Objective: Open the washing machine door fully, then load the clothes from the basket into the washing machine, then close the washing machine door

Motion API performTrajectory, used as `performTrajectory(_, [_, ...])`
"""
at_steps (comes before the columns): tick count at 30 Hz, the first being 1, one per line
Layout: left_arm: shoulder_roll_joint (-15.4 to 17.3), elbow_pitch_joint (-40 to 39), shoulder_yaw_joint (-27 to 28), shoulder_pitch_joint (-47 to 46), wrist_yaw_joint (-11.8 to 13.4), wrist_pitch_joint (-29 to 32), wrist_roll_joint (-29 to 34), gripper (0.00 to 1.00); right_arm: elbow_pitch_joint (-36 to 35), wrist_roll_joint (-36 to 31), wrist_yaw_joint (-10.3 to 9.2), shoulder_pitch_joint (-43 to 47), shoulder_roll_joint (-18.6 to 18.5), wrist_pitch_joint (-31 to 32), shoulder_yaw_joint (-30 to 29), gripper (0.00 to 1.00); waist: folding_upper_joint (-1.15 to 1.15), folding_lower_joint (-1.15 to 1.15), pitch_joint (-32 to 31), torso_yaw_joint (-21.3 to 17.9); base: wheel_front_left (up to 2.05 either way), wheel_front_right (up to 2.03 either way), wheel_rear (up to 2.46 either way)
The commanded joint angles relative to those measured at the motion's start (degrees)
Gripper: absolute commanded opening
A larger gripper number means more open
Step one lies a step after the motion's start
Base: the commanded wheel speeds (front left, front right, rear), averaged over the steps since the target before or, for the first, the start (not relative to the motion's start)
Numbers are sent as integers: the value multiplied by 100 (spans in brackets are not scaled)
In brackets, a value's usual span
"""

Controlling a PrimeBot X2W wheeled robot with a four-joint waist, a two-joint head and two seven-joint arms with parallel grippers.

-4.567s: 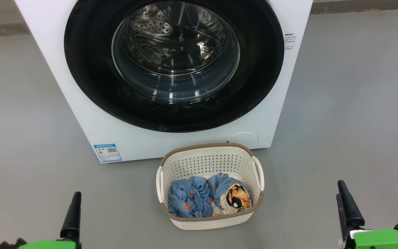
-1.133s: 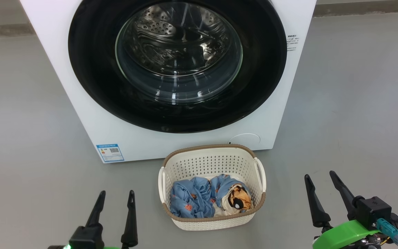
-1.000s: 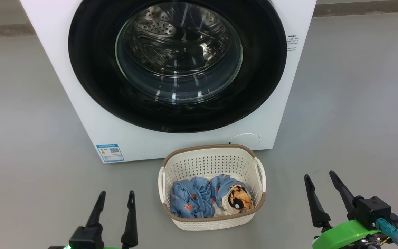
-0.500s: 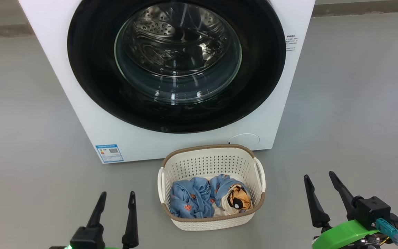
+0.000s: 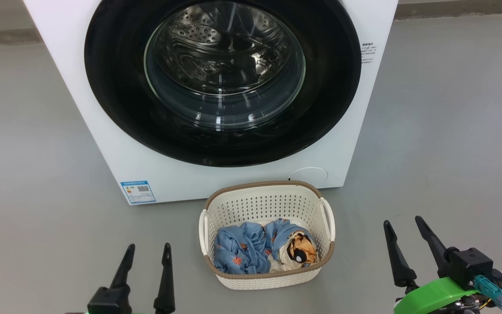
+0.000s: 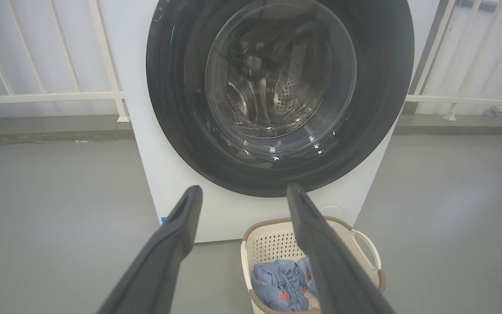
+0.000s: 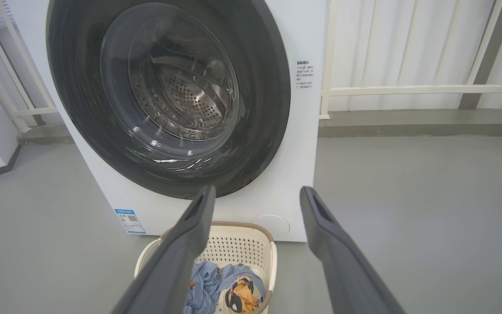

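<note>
The white washing machine (image 5: 103,131) stands ahead with its round black-rimmed door (image 5: 116,100) shut; the steel drum shows through the glass bowl. On the floor just in front sits the cream basket (image 5: 268,196) holding the blue clothes (image 5: 242,248) with an orange cartoon patch. My left gripper (image 5: 147,246) is open at the lower left, left of the basket, nothing in it. At the lower right my right gripper (image 5: 401,221) is also open and empty. Both wrist views look at the door (image 6: 172,109) (image 7: 268,96) and the basket (image 6: 364,240) (image 7: 242,248) from low down.
Grey floor (image 5: 442,131) stretches on both sides of the machine. A white railing (image 6: 59,93) and pale wall run behind it. A blue label sticker (image 5: 137,191) sits at the machine's lower left corner, and a round white cap (image 5: 307,173) at its lower right.
Since several seconds ago both grippers have turned so that two spread fingers show, and the right one has moved inward. Over the last second only the head view has shifted slightly.
</note>
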Motion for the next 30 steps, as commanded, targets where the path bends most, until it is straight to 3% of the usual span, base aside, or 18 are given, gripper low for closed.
performTrajectory(1, [16, -86, 176, -101, -35, -37, -59, 100, -140, 19, 9, -209, -49, -51, 141, 100, 0, 0, 6, 4, 0, 0, 0])
performTrajectory(16, [16, -67, 147, -168, -232, -37, 3, 100, -148, -31, 9, -255, -49, -46, 94, 100, 0, 0, 107, 38, 14, 14, -28])
performTrajectory(30, [16, -138, 180, -169, -239, -37, -35, 100, -79, -30, 9, -296, -49, -59, 90, 100, 0, 0, 118, 17, 104, 104, -208])
